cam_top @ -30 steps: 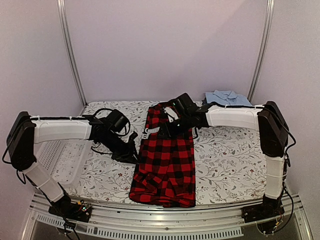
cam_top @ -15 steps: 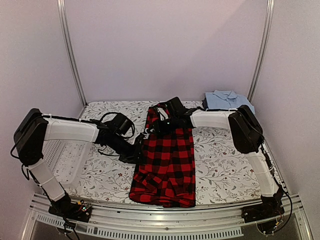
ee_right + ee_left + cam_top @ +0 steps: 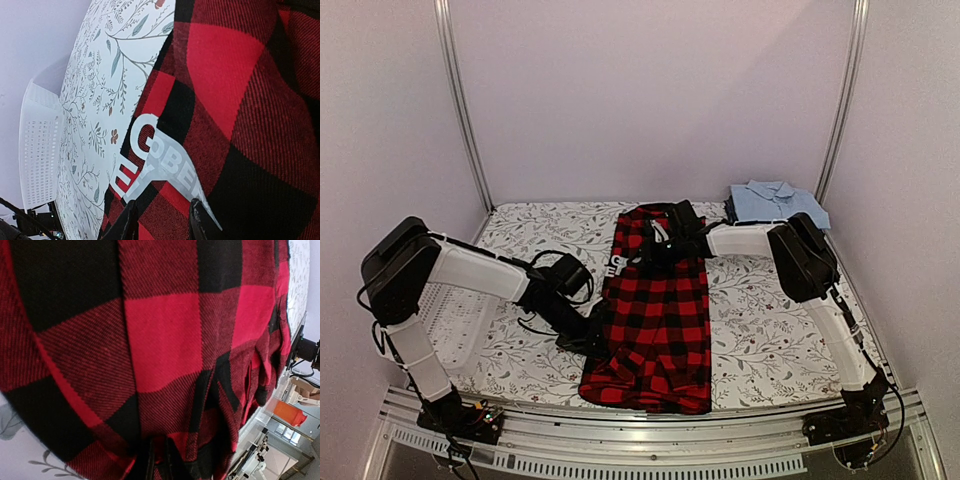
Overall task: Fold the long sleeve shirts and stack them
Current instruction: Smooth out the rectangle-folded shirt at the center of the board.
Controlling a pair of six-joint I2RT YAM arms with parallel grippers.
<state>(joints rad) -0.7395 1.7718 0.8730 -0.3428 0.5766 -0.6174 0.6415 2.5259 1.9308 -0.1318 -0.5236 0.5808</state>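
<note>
The red-and-black buffalo-check shirt (image 3: 655, 320) lies lengthwise down the middle of the floral-covered worktop (image 3: 760, 320), collar end toward the back wall and hem bunched at the near edge. The left end effector (image 3: 592, 338) sits low against the shirt's left edge near the hem. In the left wrist view its fingers (image 3: 147, 466) are pinched close together with a fold of checked cloth caught between them, so it is clenched on the shirt. The right end effector (image 3: 665, 243) rests on the collar end. Its fingertips (image 3: 200, 222) stand somewhat apart on the cloth with a white lettered tag (image 3: 165, 170) between them, and I cannot tell whether they grip. A folded light blue collared shirt (image 3: 775, 200) sits in the far right corner, well apart. A white mesh basket (image 3: 455, 320) stands at the left edge, under the left arm.
</note>
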